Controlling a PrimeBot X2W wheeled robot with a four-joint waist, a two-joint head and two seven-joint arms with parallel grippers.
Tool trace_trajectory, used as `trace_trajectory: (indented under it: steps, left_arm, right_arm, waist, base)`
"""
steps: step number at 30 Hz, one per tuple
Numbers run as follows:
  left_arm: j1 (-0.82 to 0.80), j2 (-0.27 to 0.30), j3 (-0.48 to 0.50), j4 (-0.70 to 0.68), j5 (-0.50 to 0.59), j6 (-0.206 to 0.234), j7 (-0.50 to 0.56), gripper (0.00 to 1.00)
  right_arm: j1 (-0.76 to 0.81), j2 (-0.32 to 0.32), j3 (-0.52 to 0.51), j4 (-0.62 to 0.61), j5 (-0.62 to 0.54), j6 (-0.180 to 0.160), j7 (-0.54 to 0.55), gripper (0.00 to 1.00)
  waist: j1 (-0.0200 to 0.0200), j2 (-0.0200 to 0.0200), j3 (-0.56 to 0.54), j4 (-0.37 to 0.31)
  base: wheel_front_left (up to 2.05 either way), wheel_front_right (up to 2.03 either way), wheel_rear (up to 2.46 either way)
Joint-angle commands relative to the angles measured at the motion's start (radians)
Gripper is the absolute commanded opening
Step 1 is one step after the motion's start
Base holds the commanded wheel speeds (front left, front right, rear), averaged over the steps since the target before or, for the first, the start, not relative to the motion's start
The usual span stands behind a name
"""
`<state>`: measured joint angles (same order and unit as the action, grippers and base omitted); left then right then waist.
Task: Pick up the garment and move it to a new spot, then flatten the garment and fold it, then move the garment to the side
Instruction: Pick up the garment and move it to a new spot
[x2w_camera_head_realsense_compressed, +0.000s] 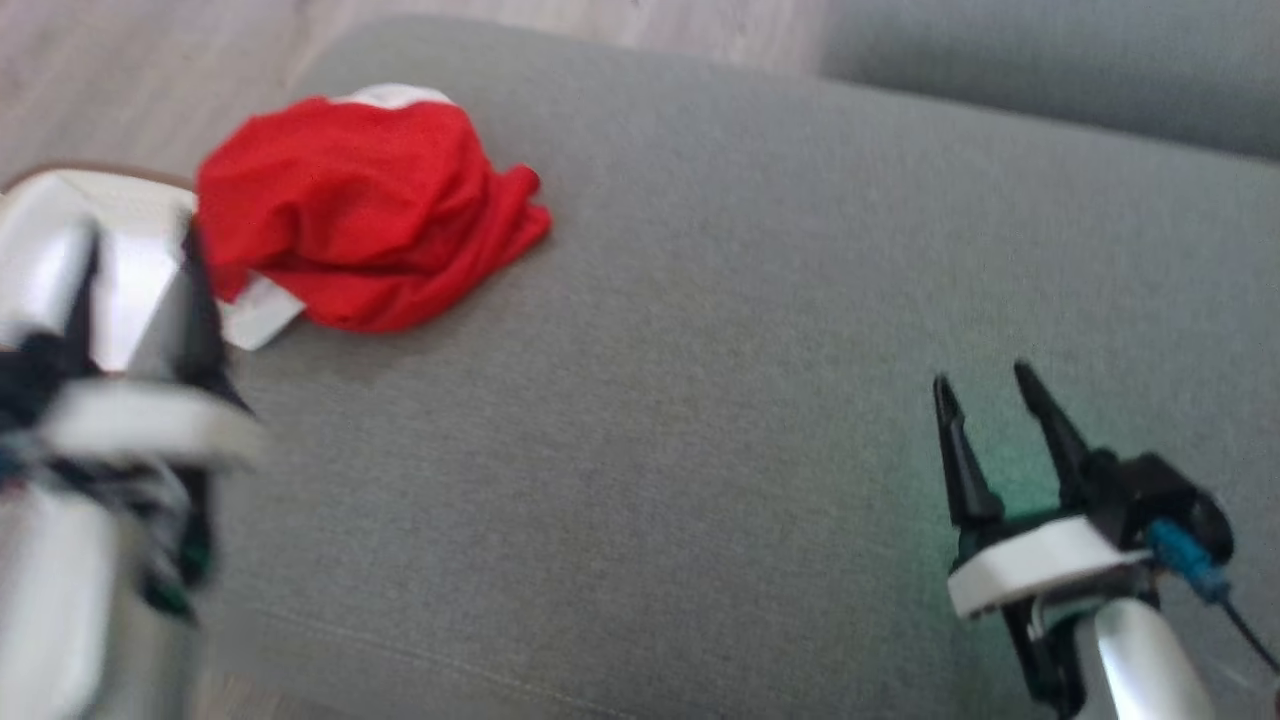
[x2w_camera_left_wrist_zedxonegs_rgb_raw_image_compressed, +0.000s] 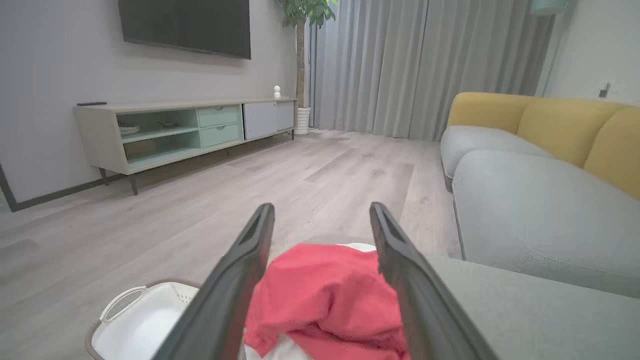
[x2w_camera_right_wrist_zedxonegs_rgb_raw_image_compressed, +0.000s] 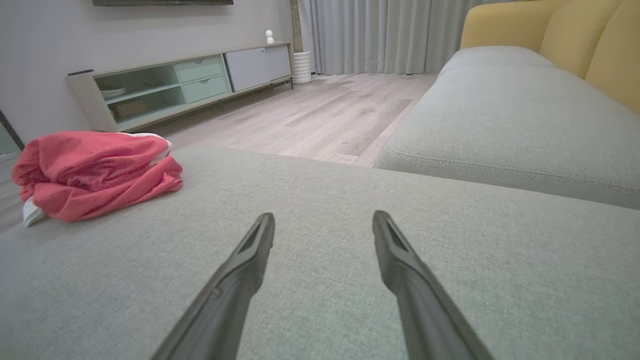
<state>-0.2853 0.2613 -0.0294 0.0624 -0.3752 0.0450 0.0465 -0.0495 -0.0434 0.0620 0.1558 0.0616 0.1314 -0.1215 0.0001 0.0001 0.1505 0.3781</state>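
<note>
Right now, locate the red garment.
In the head view the red garment lies bunched at the upper left edge of the grey cushion, ahead of the left hand and far from the right hand.

Soft, even light is seen; head view is motion-blurred (lower left worst); faint shadow is cast under garment.

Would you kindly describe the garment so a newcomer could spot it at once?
Find the grey sofa seat. At its far left corner, near a white basket, lies the garment. It alone is bright red, a crumpled heap with white trim.
</note>
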Motion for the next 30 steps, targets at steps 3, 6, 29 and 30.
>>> trace_trajectory:
  steps: [3, 6, 29, 30]
  left_arm:
    - [-0.145, 0.08, 0.101, 0.002, -0.085, -0.011, 0.116, 1.0]
    - [-0.243, 0.132, 0.146, 0.058, -0.149, -0.01, 0.23, 1.0]
    - [-0.339, 0.356, 0.142, 0.237, -0.165, 0.094, 0.662, 0.0]
    - [-0.339, 0.356, 0.142, 0.237, -0.165, 0.094, 0.662, 0.0]
  right_arm:
    - [-0.067, -0.007, 0.021, -0.07, -0.029, -0.001, 0.019, 1.0]
    - [-0.091, -0.007, 0.014, -0.104, -0.052, -0.001, 0.038, 1.0]
    - [-0.143, -0.007, 0.003, -0.141, -0.034, -0.001, 0.022, 1.0]
    - [-0.143, -0.007, 0.003, -0.141, -0.034, -0.001, 0.022, 1.0]
  waist:
    - [-0.0001, -0.0001, 0.125, -0.079]
    - [-0.0001, -0.0001, 0.205, -0.126]
    - [-0.0001, -0.0001, 0.311, -0.269]
    - [-0.0001, -0.0001, 0.311, -0.269]
  base:
    - [0.0, 0.0, 0.0]
    - [0.0, 0.0, 0.0]
    - [0.0, 0.0, 0.0]
    - [0.0, 0.0, 0.0]
